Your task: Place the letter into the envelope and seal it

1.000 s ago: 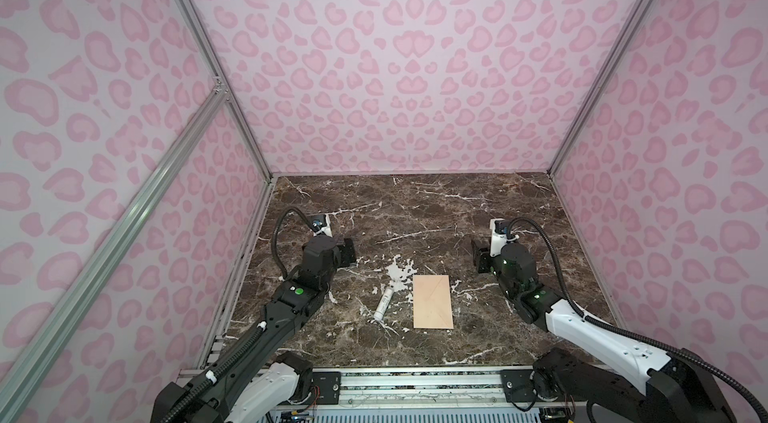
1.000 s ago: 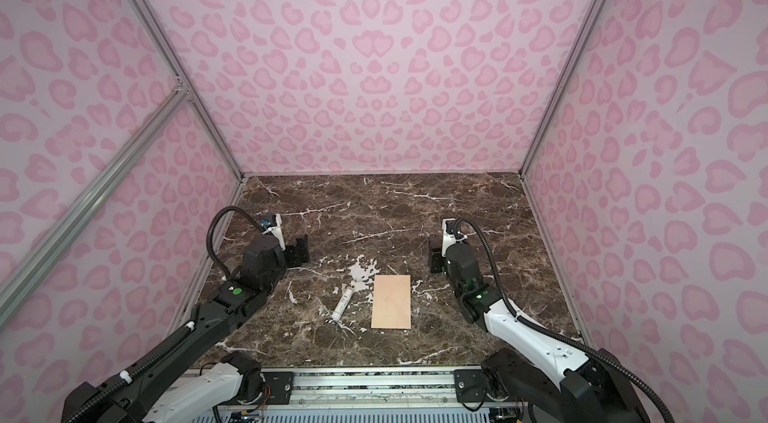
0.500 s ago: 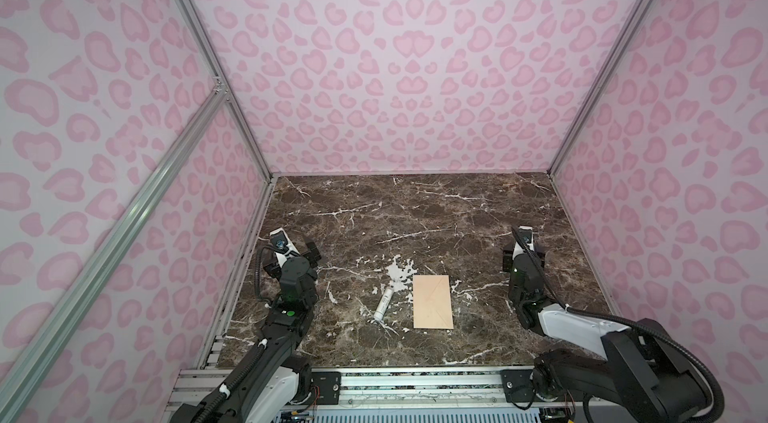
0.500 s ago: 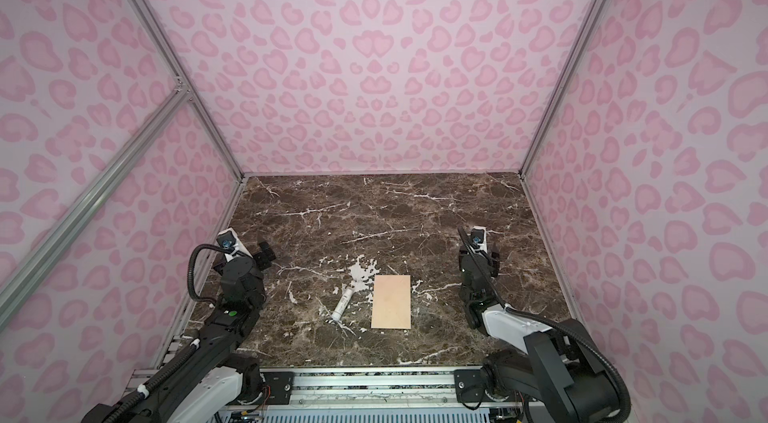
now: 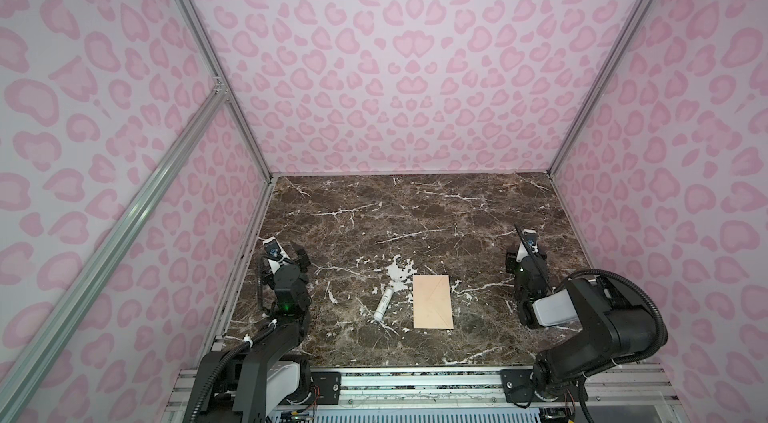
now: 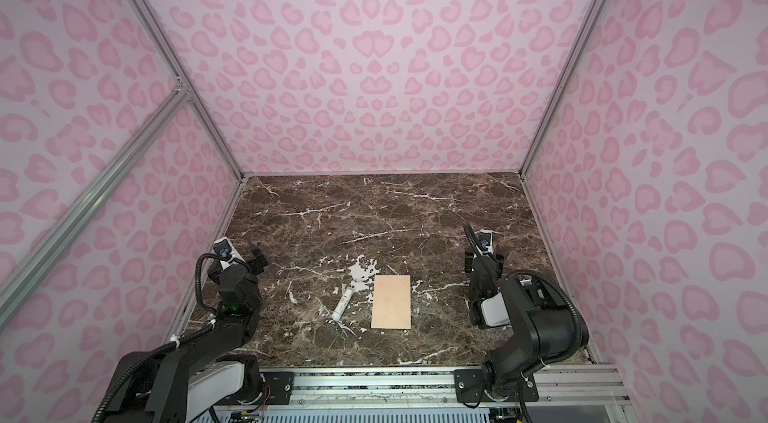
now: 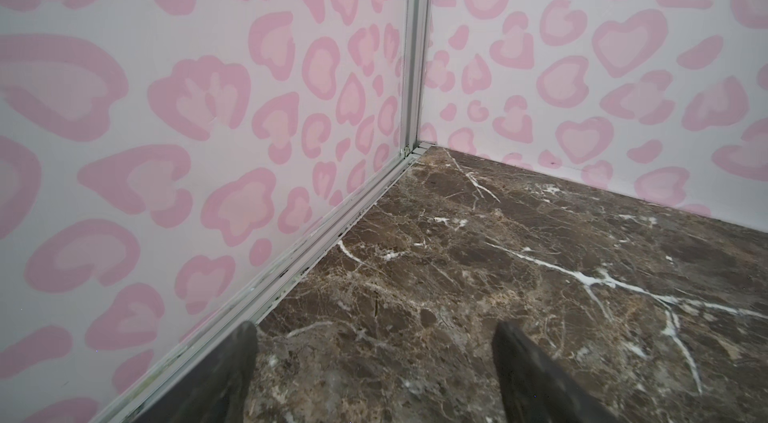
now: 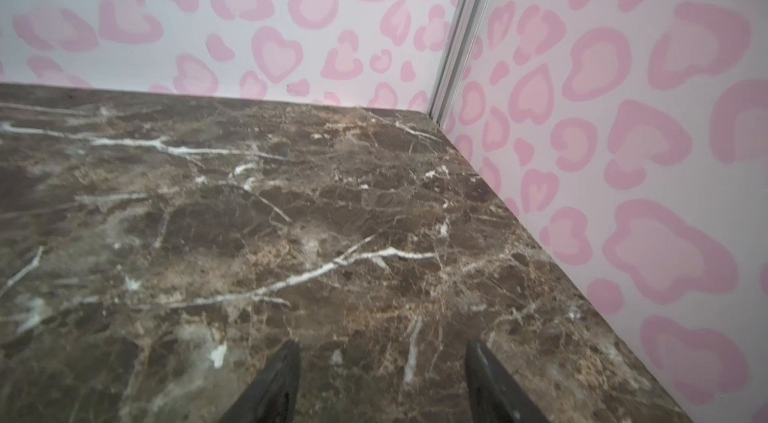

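The left gripper (image 7: 374,375) has its dark fingers (image 7: 232,367) spread wide with only bare marble between them. The right gripper (image 8: 382,387) likewise stands apart and holds nothing. Both point toward the far corners of the table (image 5: 415,213), away from the work. In both top views the envelope (image 5: 432,302) lies flat and face-down-looking at about 6 o'clock from the table's middle. Its diagonal seams show and its flap appears to be lying shut. The left gripper is well off at the envelope's 9 o'clock and the right gripper well off at its 3 o'clock. A small white tube (image 5: 384,304) lies just beside the envelope at 9 o'clock, apart from it. The letter shows in no view; it is probably inside the envelope, though that cannot be confirmed. The envelope looks light, thin and bendy, and it likely slides easily on the smooth stone. A pinch from above would find no edge, so a fingertip should pin it near the middle. The other gripper could then press along the flap, or take a short edge once it lifts.
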Available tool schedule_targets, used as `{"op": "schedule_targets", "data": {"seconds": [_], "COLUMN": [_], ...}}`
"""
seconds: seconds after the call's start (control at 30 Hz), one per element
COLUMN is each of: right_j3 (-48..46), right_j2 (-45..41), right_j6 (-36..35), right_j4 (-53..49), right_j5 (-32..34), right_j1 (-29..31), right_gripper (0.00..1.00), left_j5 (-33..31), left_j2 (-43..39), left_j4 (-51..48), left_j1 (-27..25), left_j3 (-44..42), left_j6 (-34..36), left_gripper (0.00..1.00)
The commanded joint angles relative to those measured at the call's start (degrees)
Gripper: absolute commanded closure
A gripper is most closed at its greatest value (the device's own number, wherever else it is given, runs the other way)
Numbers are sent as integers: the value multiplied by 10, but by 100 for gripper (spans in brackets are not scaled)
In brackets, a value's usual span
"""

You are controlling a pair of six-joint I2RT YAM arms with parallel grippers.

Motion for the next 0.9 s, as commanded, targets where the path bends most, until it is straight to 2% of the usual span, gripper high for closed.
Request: {"op": "schedule_targets", "data": {"seconds": [0.0,0.23,0.37,0.43,0.5,0.77,0.83,0.87], "right_j3": [21,39,39,40,40,40,41,42], "right_j2": [5,-1,-2,-3,-2,-3,-3,-2], "right_j6": [15,15,16,16,16,15,16,16], "right_j4": [-21,-65,-69,-69,-69,-71,-72,-74], "right_j5": [-30,-45,-46,-46,-46,-48,-50,-51], "right_j1": [-11,-16,-17,-16,-16,-18,-18,-19], "right_gripper": [35,35,35,34,34,34,34,34], "left_j5": [24,46,108,144,136,176,181,181], "left_j2": [25,47,7,7,40,191,191,197], "left_j4": [67,77,36,72,83,81,40,65], "left_j1": [7,10,10,10,10,12,13,13], "left_j3": [-7,-4,-6,-18,-3,73,90,84], "left_j6": [9,16,-7,-15,-26,-15,-14,-11], "left_gripper": [9,9,12,12,12,13,11,11]}}
